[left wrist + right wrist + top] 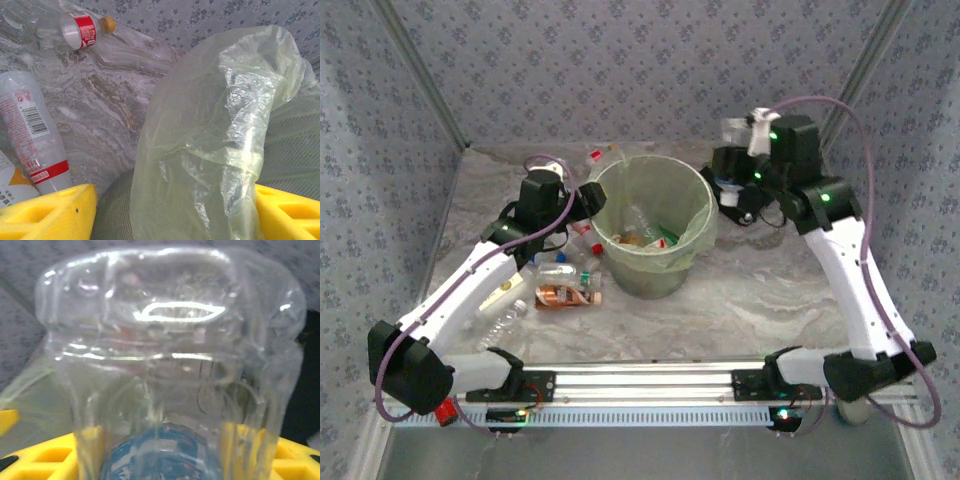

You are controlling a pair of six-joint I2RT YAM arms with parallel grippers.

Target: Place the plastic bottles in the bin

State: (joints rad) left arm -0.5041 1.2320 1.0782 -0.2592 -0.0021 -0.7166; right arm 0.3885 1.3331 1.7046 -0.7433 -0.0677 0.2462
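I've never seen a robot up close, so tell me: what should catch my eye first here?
A pale-green bin stands mid-table, some bottles already inside. The right arm's yellow fingers clamp a crumpled clear bottle beside its rim, and more bottles lie scattered left of it.

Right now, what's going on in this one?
Two arms are filling the green bin. The right gripper has its jaws around a clear blue-labelled bottle just right of the bin. The left gripper sits at the bin's left rim, jaws either side of the bag liner. Some bottles already lie inside; other bottles wait on the table to its left.
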